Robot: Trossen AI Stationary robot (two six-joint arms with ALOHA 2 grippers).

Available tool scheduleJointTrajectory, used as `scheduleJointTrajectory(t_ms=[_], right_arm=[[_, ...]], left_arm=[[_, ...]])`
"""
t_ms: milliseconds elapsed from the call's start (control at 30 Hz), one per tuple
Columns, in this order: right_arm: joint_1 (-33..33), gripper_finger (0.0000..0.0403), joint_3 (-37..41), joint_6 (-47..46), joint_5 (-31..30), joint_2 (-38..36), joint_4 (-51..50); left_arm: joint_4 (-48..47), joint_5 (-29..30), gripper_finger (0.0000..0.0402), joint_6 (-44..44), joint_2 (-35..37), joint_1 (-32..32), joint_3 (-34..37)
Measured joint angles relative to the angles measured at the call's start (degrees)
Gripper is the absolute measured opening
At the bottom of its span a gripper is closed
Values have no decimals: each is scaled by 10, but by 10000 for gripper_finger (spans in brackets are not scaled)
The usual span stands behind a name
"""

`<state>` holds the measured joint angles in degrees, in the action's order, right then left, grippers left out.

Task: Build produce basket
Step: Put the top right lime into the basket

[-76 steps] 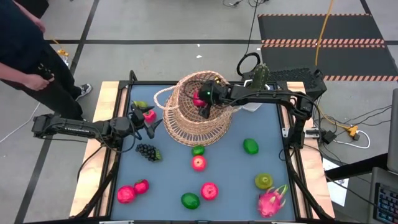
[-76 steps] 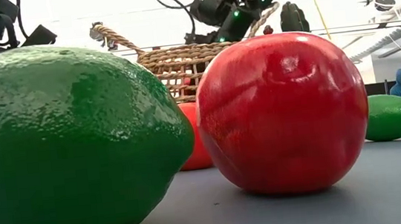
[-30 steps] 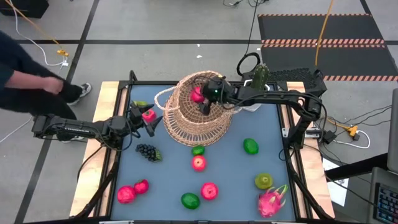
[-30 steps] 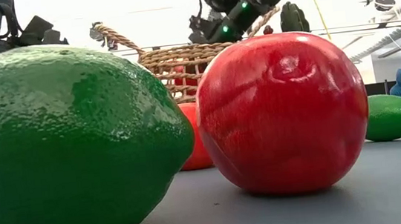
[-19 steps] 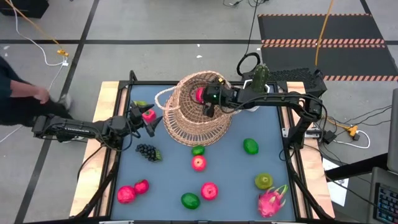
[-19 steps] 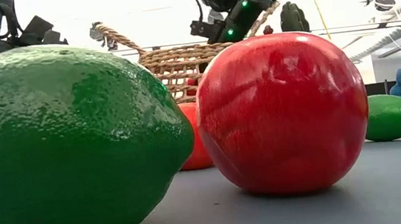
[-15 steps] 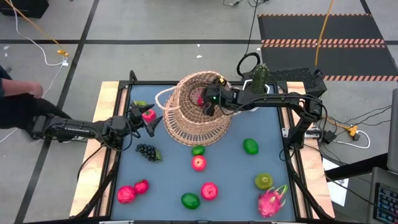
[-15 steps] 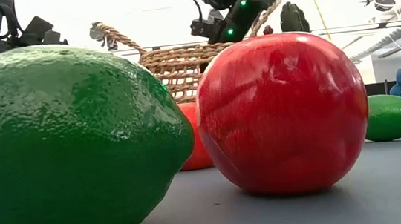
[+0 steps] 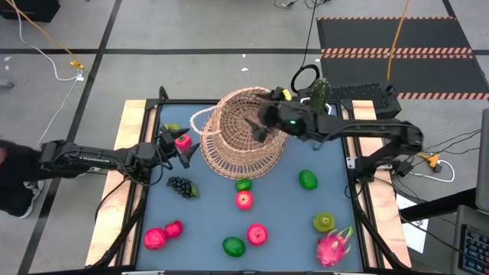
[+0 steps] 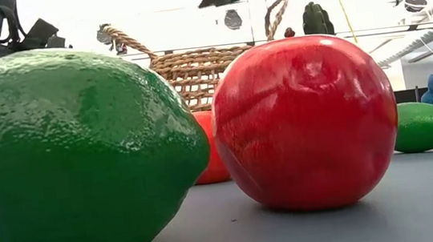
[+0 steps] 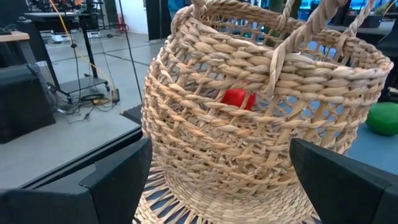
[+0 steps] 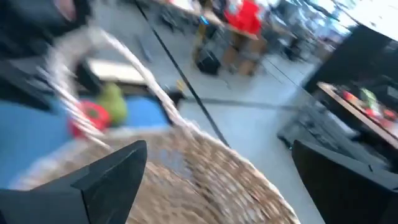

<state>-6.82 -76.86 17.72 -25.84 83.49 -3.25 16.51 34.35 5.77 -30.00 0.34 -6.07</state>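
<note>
The tan wicker basket (image 9: 241, 136) stands on its base at the table's far middle, and a red fruit (image 11: 238, 99) shows through its weave. My right gripper (image 9: 257, 128) hangs open above the basket's right rim with nothing between its fingers (image 12: 112, 177). My left gripper (image 9: 186, 151) waits open at the table's left, pointing level at the basket (image 11: 249, 124) without touching it. Loose produce lies on the blue table: grapes (image 9: 181, 186), limes (image 9: 308, 179), red apples (image 9: 244, 200), a pear (image 9: 324, 222) and a dragon fruit (image 9: 334, 246).
A red apple (image 9: 182, 141) and a pear (image 9: 172, 128) lie beside my left gripper. The potted cactus (image 9: 319, 95) stands at the far right, behind the basket. In the low view a lime (image 10: 75, 152) and a red apple (image 10: 305, 120) fill the foreground.
My right gripper has risen out of the basket's mouth and is still above the basket, having turned noticeably. The red fruit beneath it has stayed in the basket.
</note>
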Motion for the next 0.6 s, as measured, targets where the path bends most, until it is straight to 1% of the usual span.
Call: scheduleJointTrajectory(t_ms=[67,100,167,233,300,367,433,467,500,533,600], right_arm=[[21,396,0,-20,21,-26,-14],[34,396,0,-29,22,-36,-22],[65,396,0,-42,15,-54,-49],[101,396,0,-50,-14,-66,-79],[149,395,0,-58,-84,-73,-120],[203,395,0,-76,-182,-77,-173],[254,395,0,-112,-285,-79,-227],[277,395,0,-137,-323,-79,-251],[299,395,0,-163,-347,-79,-274],[317,395,0,-194,-354,-80,-294],[346,395,0,-269,-338,-81,-330]], left_arm=[[-1,0,381,4,0,0,0],[-1,0,381,5,0,0,0],[-1,0,381,7,0,0,0],[-1,0,381,8,0,0,0],[-1,0,381,15,0,-1,0],[-1,-6,381,25,0,-1,0],[0,-21,381,31,0,-1,0],[0,-29,381,35,0,-1,0],[1,-36,381,36,0,-1,0],[2,-46,381,37,0,-1,0],[4,-62,381,38,0,-1,0]])
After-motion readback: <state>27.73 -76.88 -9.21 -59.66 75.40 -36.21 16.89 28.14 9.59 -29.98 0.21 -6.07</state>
